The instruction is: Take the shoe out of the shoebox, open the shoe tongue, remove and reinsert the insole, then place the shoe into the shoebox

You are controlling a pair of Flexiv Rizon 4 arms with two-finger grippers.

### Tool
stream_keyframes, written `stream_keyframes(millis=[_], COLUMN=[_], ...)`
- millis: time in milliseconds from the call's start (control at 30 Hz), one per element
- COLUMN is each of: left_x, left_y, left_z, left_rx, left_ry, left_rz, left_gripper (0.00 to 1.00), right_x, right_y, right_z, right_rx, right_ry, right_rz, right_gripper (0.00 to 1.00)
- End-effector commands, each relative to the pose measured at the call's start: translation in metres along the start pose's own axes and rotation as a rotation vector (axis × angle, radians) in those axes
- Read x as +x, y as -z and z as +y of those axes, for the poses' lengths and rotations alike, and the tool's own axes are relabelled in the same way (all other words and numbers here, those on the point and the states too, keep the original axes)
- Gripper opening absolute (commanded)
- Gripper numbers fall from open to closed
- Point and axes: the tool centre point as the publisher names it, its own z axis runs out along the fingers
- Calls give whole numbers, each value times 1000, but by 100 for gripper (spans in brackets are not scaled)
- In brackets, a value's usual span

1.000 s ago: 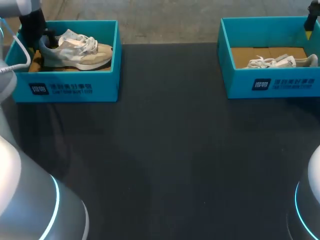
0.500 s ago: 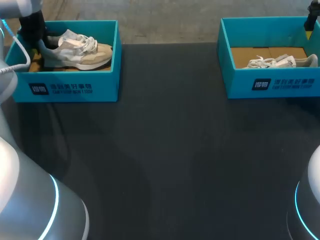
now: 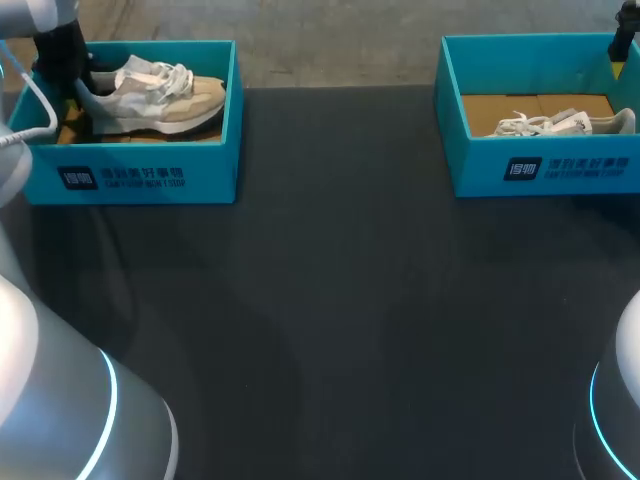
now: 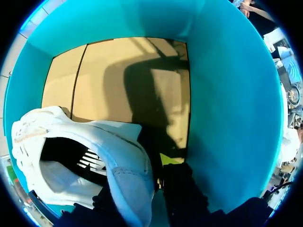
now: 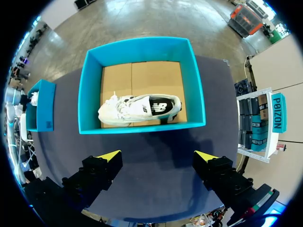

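Grey and beige shoe [image 3: 155, 95] with white laces, heel clamped in the left jaws, inside the far-left teal shoebox [image 3: 130, 178], right jaws spread wide above the far-right shoebox [image 5: 142, 125] holding a white shoe [image 5: 139, 109], dark matte table [image 3: 340, 300].

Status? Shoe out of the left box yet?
Not yet; nothing finished. In hand: left gripper grips the heel of the shoe, inside its box. Left: lift-out, tongue, insole, reboxing. The right gripper hangs open above the second shoe.
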Motion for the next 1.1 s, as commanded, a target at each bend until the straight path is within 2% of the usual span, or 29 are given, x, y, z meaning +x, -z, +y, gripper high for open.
stream_keyframes(millis=[33,467,667,1100], left_x=[4,7,6,12], left_y=[16,50,72,158], left_z=[-3,-5,-12,-45], left_rx=[-5,-63,-97,-210], left_ry=[-2,31,42,108], left_rz=[-12,-1,-3,22], left_gripper=[0,0,0,0], right_x=[0,0,0,0], right_y=[0,0,0,0], right_z=[-1,-1,-1,-1], right_rx=[-1,-1,-1,-1], right_ry=[-2,-2,-2,-2], right_rz=[-1,-1,-1,-1], right_gripper=[100,100,100,100])
